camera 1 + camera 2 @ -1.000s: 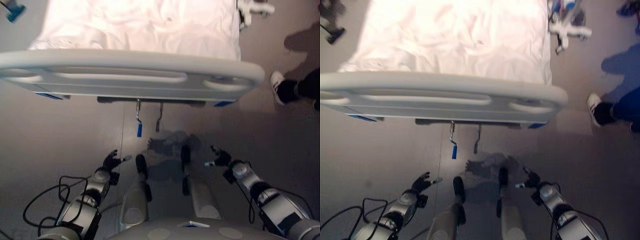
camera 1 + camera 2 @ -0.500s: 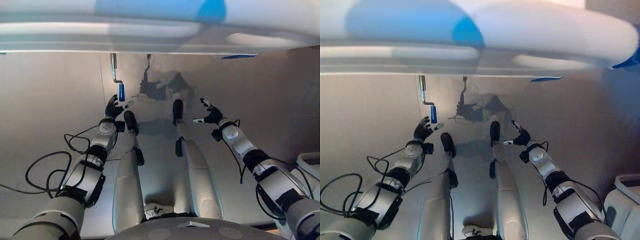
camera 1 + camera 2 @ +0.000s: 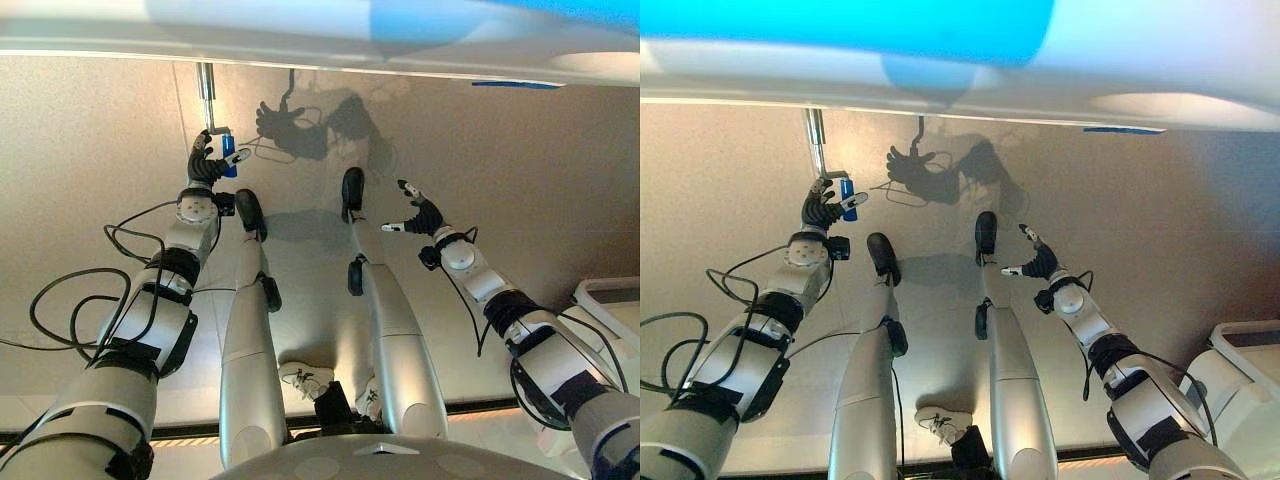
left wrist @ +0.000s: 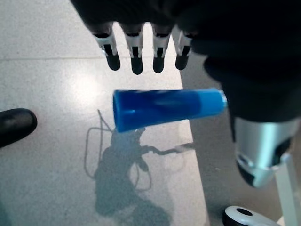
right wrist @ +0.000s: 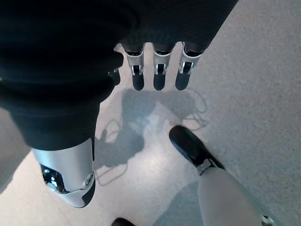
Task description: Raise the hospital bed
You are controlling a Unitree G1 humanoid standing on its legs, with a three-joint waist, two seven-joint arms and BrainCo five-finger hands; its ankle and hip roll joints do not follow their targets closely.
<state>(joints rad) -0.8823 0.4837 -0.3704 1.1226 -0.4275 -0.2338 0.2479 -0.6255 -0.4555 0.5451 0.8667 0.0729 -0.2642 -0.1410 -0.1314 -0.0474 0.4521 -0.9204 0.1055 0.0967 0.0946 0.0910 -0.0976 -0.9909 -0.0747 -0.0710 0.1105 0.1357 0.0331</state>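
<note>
Left hand [image 3: 208, 166]: reaching forward at the end of the outstretched left arm, low over the floor, up at the crank's blue grip. Fingers [image 4: 136, 59] straight and spread, thumb held apart; nothing clasped.
Left hand vs. grip: in the left wrist view the blue grip [image 4: 164, 108] lies crosswise in the gap between the fingertips and the thumb. A sliver of floor shows between the fingertips and the grip; whether the thumb touches it I cannot tell.
Right hand [image 3: 424, 214]: held out over bare floor on the robot's right, well apart from the crank. Fingers [image 5: 157, 73] straight and relaxed, thumb out to the side, holding nothing.
Floor [image 3: 90, 200]: pale, speckled, glossy; it runs on under the bed.
Crank [image 3: 818, 140]: metal rod coming down from under the bed's edge, bent sideways at its lower end where the blue grip [image 3: 228, 156] hangs, just beside the left hand's fingers.
Hospital bed [image 3: 300, 30]: farthest off, its wide light-grey end board spanning the top of both eye views; a small blue corner piece [image 3: 508, 85] shows beneath it toward the right.
</note>
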